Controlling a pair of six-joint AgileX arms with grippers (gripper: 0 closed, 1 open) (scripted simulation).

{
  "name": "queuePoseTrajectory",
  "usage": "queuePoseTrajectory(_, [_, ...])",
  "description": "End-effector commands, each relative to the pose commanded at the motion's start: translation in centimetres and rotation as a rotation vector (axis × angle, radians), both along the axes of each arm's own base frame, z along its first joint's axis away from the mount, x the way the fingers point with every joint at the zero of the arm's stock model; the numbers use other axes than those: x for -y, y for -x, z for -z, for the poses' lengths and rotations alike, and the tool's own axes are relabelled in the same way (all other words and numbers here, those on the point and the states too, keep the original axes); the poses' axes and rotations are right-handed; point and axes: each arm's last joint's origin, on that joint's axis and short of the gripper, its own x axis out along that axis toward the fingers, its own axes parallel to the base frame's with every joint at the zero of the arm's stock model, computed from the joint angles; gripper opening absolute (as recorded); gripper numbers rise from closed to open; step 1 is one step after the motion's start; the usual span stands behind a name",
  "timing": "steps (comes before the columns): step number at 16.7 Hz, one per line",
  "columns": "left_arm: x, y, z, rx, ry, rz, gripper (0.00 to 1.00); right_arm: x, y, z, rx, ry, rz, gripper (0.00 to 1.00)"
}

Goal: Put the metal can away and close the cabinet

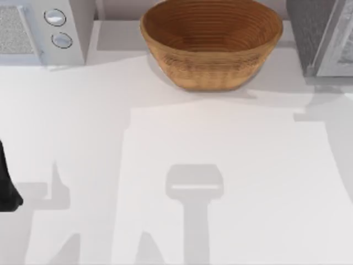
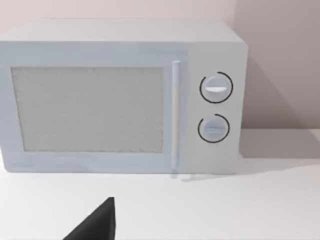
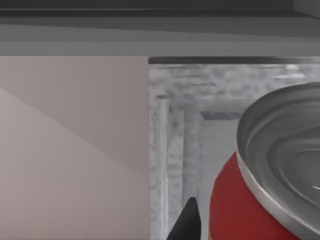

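Right wrist view puts the metal can (image 3: pixel 280 200) very near the lens, its silver lid and red side cut off at the frame edge, with one dark finger tip of the right gripper (image 3: pixel 187 222) beside it; the can seems to be held, but I cannot tell from this whether the jaws pinch it or merely sit alongside. Beyond the can stands the grey mottled front of a box-like unit, its upright handle just behind and a dark shelf or top panel overhead. The likeliest trouble is a clip: if the arm pushes in off-line, the can's rim could strike that handle or the panel above and twist loose, or tip on release if set down tilted. Closing the door too soon could also catch the arm. How deep the can sits, and whether it rests on anything, is hidden. From above, the left gripper (image 1: pixel 8 190) is parked at the left edge of the bench (image 1: pixel 231 165), mostly cut off, its jaws unreadable. Farther back sit the wicker bowl (image 1: pixel 212 44), the microwave (image 2: pixel 120 95) at left, and the grey box-like unit at right.
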Motion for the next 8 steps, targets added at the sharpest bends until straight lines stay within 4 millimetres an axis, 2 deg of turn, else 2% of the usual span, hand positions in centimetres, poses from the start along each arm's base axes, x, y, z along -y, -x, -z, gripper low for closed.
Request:
queuePoseTrajectory(4, [0.0,0.0,0.0,0.0,0.0,0.0,1.0,-1.2,-4.1,-5.3,0.001,-0.001,-0.001,0.0])
queuePoseTrajectory(8, [0.0,0.0,0.0,0.0,0.0,0.0,1.0,-2.4,-7.4,-8.3,0.001,-0.002,-0.002,0.0])
